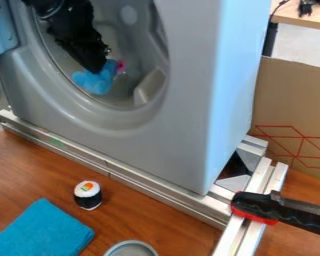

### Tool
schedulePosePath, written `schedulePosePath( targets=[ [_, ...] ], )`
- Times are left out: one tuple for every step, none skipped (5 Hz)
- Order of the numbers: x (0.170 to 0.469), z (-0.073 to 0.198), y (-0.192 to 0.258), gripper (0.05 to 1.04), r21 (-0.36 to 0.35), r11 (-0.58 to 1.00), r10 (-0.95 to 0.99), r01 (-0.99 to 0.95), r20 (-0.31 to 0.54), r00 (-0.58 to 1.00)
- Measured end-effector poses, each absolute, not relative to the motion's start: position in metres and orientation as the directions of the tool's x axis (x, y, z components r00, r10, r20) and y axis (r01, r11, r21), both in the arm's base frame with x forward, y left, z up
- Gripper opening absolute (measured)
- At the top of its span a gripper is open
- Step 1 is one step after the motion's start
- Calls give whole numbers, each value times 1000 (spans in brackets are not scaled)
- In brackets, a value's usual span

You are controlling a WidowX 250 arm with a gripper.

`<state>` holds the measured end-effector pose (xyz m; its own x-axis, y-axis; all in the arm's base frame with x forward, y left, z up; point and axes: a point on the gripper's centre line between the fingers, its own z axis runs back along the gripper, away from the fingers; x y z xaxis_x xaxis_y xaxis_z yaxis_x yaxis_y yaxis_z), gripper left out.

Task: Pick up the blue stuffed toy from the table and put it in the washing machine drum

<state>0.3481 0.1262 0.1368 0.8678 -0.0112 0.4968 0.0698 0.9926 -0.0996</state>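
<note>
Clock positions taken from the centre of the view. Shows a grey front-loading machine [183, 125] from ten to one o'clock, round opening toward eleven. Includes a brown wooden surface [156, 215] across the lower part. Bears a cardboard panel [296, 95] with red lines at three o'clock. Has a metal rail [142, 184] along the foot of the machine, running from nine to five o'clock. At eleven, enters with a black arm [72, 30] slanting into the opening, down toward five. Ends in a black gripper [99, 70], touching a blue soft item [99, 82] inside the drum, at half past ten. Appears nearly clenched, not released. Reads the item as lobed and crumpled, upper end toward one, lower end toward seven, with a side lobe toward nine; takes the long axis as roughly one to seven. Displays a pink piece [120, 65] at the item's two o'clock side.

Lists a folded blue cloth [42, 232] at seven, one corner toward twelve. Records a black tool with a red edge [289, 212] at half past four, lying over metal bars, a grey round container [130, 242] at six, and a small sushi-like roll [88, 195] at seven, upright.
</note>
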Motion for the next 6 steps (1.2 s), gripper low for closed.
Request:
schedulePosePath(
  targets=[
    [366,129,130,182,-160,986,42,42,488,872],
    [366,119,131,425,-184,983,78,10,462,883],
    [356,105,138,730,-145,988,114,-59,411,904],
    [348,109,129,984,-152,988,66,-5,397,916],
    [339,131,129,1007,-122,992,28,25,413,910],
    [301,147,153,1001,-63,997,-15,38,333,943]
  ],
)
